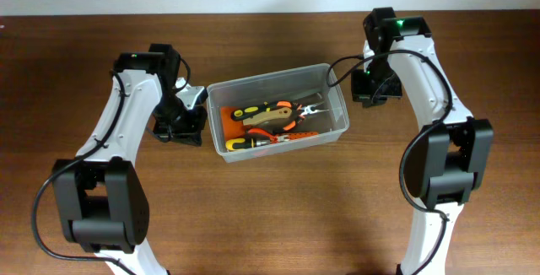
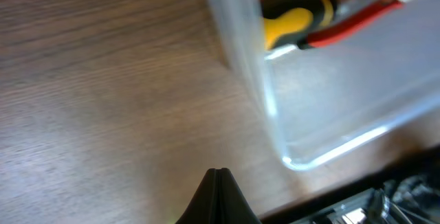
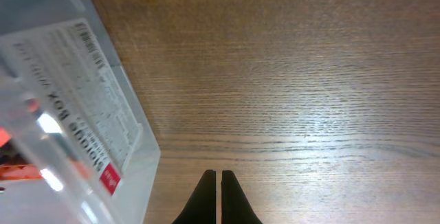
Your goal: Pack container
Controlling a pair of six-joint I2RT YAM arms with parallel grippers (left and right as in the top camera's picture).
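The clear plastic container [image 1: 342, 110] stands in the middle of the wooden table. It holds orange-and-black pliers [image 1: 272, 116] and a yellow-handled tool [image 1: 240, 142]. My left gripper [image 1: 187, 116] is shut and empty, just left of the container's left wall. In the left wrist view the container [image 2: 330, 93] fills the right side with the yellow handle [image 2: 289, 25] behind its wall, and the shut fingers [image 2: 220, 176] hang over bare wood. My right gripper [image 1: 369, 88] is shut and empty, just right of the container. The right wrist view shows its fingers [image 3: 218, 177] beside the container's labelled wall [image 3: 75, 107].
The brown wooden table [image 1: 278, 216] runs around the container on all sides. A pale wall lies beyond the table's far edge [image 1: 253, 12]. The dark base of an arm [image 2: 385, 196] shows at the lower right of the left wrist view.
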